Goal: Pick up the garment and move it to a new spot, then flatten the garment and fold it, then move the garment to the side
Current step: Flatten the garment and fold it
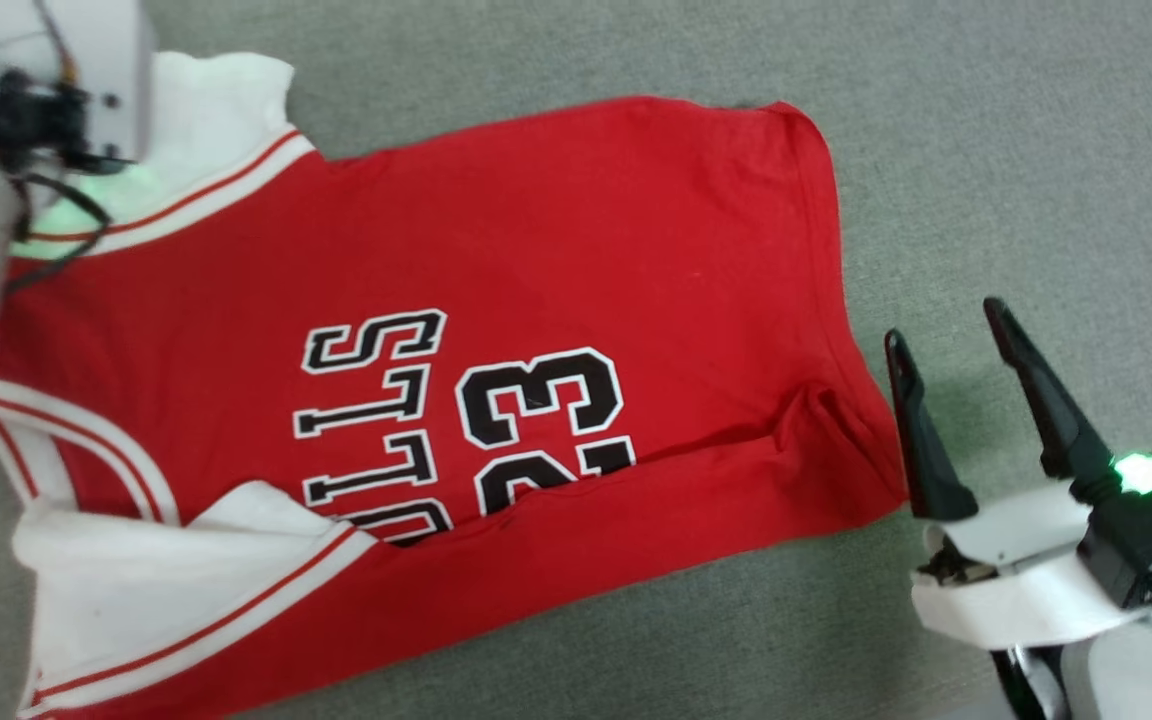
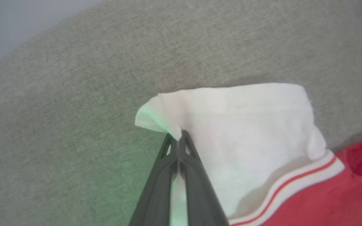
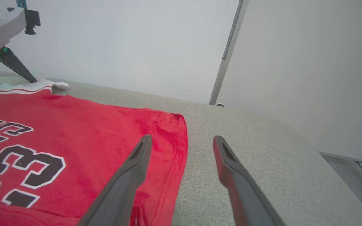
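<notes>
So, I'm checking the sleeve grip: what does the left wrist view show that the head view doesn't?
Left wrist view: the left tool shut on a corner of the white sleeve. Head view: the open right tool beside the hem of the shirt, the 23 print, the other sleeve folded over. Both: red shirt lying on the grey surface.

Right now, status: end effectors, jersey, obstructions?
Left end effector shut on white sleeve corner. Right end effector open, empty, beside hem. Red jersey spread on grey surface, near edge folded over. Nothing obstructing.
</notes>
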You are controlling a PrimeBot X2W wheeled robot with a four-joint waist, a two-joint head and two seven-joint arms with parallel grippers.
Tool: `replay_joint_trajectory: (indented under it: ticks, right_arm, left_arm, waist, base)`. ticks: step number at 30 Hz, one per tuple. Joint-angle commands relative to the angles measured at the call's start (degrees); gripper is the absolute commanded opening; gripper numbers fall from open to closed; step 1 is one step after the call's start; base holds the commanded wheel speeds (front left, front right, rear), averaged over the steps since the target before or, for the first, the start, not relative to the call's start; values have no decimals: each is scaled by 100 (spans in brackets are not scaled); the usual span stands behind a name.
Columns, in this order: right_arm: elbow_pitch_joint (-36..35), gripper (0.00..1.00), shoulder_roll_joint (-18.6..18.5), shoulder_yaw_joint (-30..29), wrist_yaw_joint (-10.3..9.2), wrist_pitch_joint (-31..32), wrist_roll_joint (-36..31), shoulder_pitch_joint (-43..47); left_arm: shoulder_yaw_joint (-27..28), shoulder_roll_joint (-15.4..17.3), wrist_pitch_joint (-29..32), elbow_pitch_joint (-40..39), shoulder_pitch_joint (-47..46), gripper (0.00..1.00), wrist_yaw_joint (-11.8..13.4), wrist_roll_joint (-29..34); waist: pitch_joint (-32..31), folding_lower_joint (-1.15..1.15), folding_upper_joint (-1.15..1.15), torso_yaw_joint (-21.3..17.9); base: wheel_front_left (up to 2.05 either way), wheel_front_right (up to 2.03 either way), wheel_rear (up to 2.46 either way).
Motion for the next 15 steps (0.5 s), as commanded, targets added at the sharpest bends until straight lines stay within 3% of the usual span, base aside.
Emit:
replay_joint_trajectory:
  ticks: [1, 7, 15]
  right_arm:
    - [60, 100, -81, 8, -6, -26, 69, -152]
    - [806, 100, -494, 218, -6, 362, 435, -1068]
    - [2301, 100, -1035, 1151, -6, 2115, 1486, -2981]
  left_arm:
    - [-9, -65, -77, -29, 84, 0, -24, -69]
    - [-115, -304, -322, -93, 85, 0, -63, -124]
    - [-253, -587, -451, -134, -113, 0, -67, -245]
  waist:
    - [-128, 0, 0, 135]
    - [-254, 0, 0, 368]
    - [-124, 0, 0, 622]
  base:
    - [0, 0, 0]
    - [0, 0, 0]
    - [0, 0, 0]
